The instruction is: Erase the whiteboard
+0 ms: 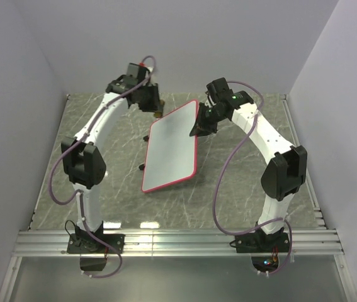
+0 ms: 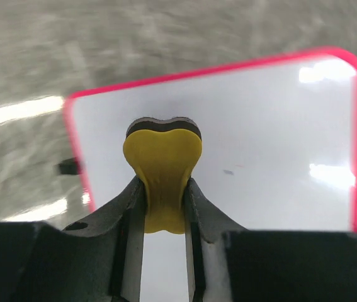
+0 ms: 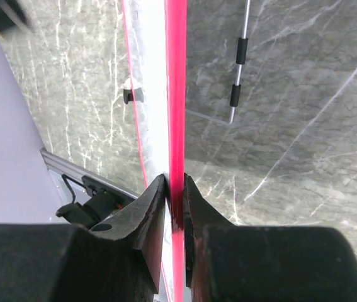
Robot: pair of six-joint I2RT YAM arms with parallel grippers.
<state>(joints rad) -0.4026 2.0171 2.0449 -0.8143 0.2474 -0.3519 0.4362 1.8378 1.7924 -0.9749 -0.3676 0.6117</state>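
The left wrist view shows the yellow sponge, clamped in the left claw and hanging over the white face of the whiteboard near one short edge. The right wrist view alone shows the board edge-on, with the right claw squeezed onto its red frame. From above, the whiteboard lies mid-tabletop, its long axis running far to near and slanting left at the near end. Black clips sit on its left long edge, and the right claw grips its right edge near the far corner.

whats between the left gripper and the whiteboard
A yellow sponge, pinched in the left gripper, sticks out over the whiteboard. The left wrist view shows it; contact with the board can't be told.
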